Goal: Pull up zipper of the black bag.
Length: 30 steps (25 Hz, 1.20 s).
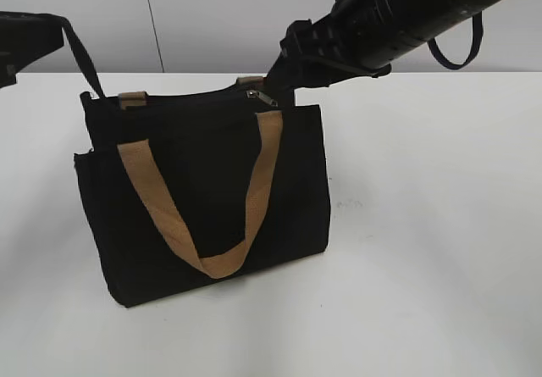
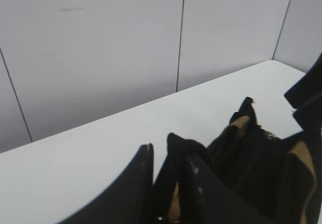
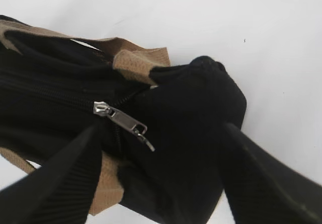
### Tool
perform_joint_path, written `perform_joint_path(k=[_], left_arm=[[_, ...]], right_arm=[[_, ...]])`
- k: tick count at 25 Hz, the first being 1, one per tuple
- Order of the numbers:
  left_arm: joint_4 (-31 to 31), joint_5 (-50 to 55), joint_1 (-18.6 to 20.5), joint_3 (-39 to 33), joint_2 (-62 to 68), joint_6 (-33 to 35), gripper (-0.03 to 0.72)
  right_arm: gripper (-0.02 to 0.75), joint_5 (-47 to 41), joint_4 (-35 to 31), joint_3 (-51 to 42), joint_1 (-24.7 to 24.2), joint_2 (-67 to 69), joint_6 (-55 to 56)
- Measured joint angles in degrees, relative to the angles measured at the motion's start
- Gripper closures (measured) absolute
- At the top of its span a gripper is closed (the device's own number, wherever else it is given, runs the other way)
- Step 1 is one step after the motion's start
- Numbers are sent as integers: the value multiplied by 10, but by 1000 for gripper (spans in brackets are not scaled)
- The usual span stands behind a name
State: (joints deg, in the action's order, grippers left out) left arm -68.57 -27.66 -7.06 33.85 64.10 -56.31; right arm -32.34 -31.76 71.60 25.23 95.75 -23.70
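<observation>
The black bag [image 1: 212, 182] stands upright on the white table, a tan handle hanging down its front. The zipper [image 1: 262, 97] is a small silver pull tab on the bag's top edge, right of the middle. My left gripper [image 1: 34, 42] is up at the far left, letting go of a black fabric strip of the bag's left end [image 2: 171, 148], which runs taut down to the bag. In the right wrist view my right gripper [image 3: 161, 133] is open, its fingers spread either side of the bag's end [image 3: 191, 108], with the zipper [image 3: 123, 121] between them, untouched. In the exterior view it [image 1: 284, 63] is just behind the bag's top right.
The white table [image 1: 423, 224] stretches right of and in front of the bag. A grey panelled wall [image 2: 100, 58] stands behind. A dark cable loop [image 1: 457, 51] hangs from the right arm.
</observation>
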Motion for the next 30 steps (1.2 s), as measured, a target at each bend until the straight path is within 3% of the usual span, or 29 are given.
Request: perform_joint_path(k=[2, 5, 8, 17, 21, 26, 30], left_arm=[[21, 44, 0, 0, 6, 0, 363], [54, 136, 0, 0, 13, 0, 268], [83, 226, 1, 0, 25, 0, 245], [270, 403, 1, 1, 84, 24, 239], [417, 450, 1, 6, 110, 140, 252], [653, 567, 1, 51, 141, 399, 270], [746, 654, 1, 111, 149, 524, 270]], right_arm=[[187, -3, 0, 0, 0, 0, 0], [186, -5, 1, 0, 0, 0, 0], [186, -6, 3, 0, 0, 0, 0], [186, -9, 48, 0, 0, 0, 0], [186, -15, 58, 0, 0, 0, 0], [186, -42, 58, 0, -13, 0, 11], [186, -74, 57, 0, -57, -5, 48]])
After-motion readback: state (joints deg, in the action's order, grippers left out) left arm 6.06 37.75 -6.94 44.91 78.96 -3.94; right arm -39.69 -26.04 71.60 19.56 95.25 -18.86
